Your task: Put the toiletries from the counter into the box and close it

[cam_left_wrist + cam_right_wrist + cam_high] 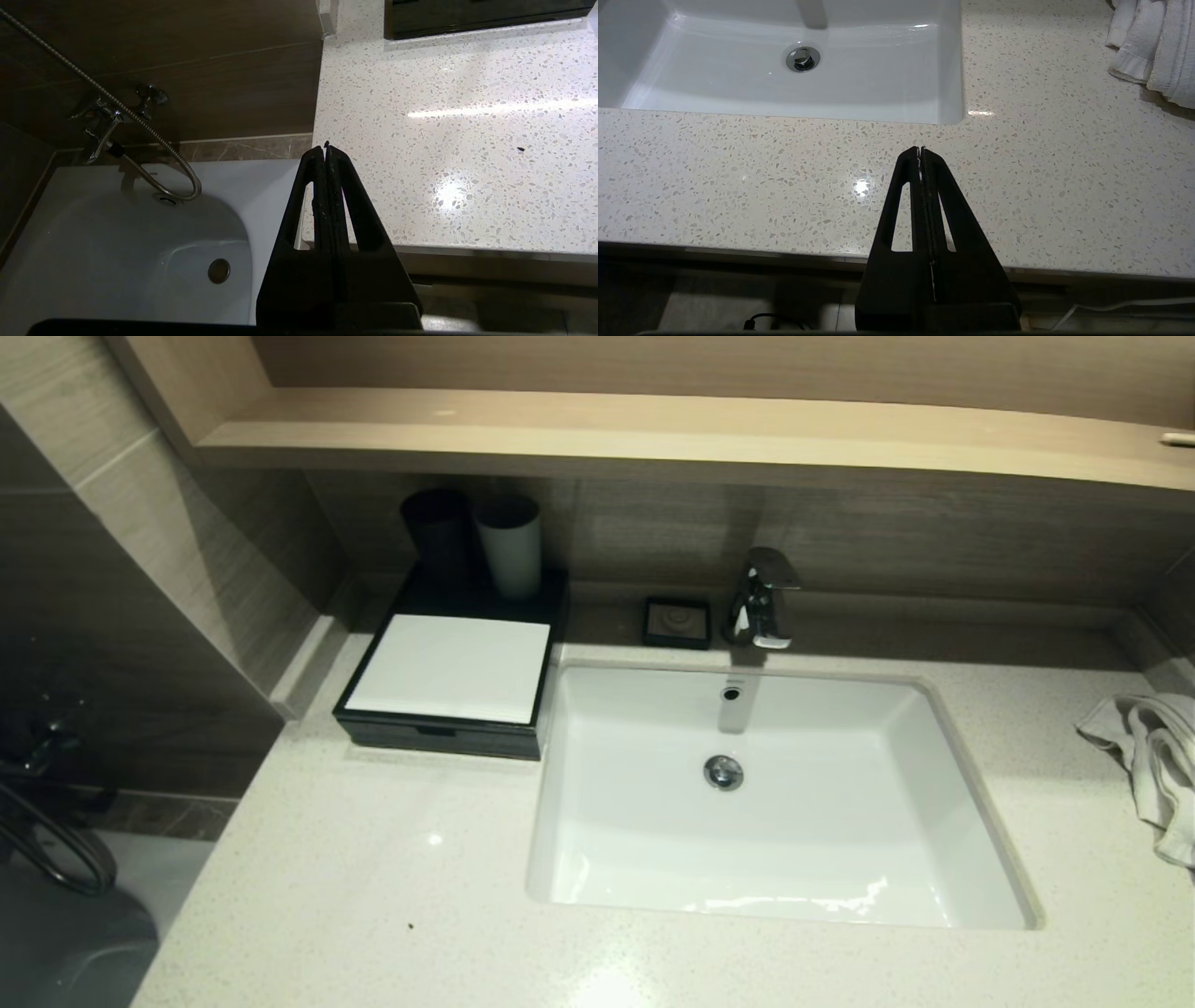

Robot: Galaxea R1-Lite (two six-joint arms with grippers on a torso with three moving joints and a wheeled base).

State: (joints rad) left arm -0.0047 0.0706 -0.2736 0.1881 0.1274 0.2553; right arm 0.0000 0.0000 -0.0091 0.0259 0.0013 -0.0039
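A: Biggest first. A pale speckled counter [373,859] runs across the head view, w/ a white rectangular sink [971,821] sunk into its middle. What sits where?

B: The box [439,733] is a black tray-like case at the counter's back left corner, touching the sink's left rim. A flat white lid [453,667] covers it, so it reads as closed and its contents are hidden. No loose toiletries show on the open counter.

A: Anything else?

B: Two cups, one black [436,532] and one white [510,546], stand upright at the box's rear, against the wall. A small black soap dish [678,622] sits between box and faucet [761,597]. A crumpled white towel [1153,756] lies at the far right edge.

A: And the arms?

B: Neither shows in the head view. The left tool [325,147] hangs over the counter's front left corner, w/ a bathtub below; both fingers pressed together, holding nothing. The right tool [920,150] hovers over the counter's front edge, near the sink's front right corner, likewise clenched and empty.

A: Which is nearer the box?

B: The left one, prob. The box's front wall lies ahead and to the right of it, well apart, its long side running away toward the wall.
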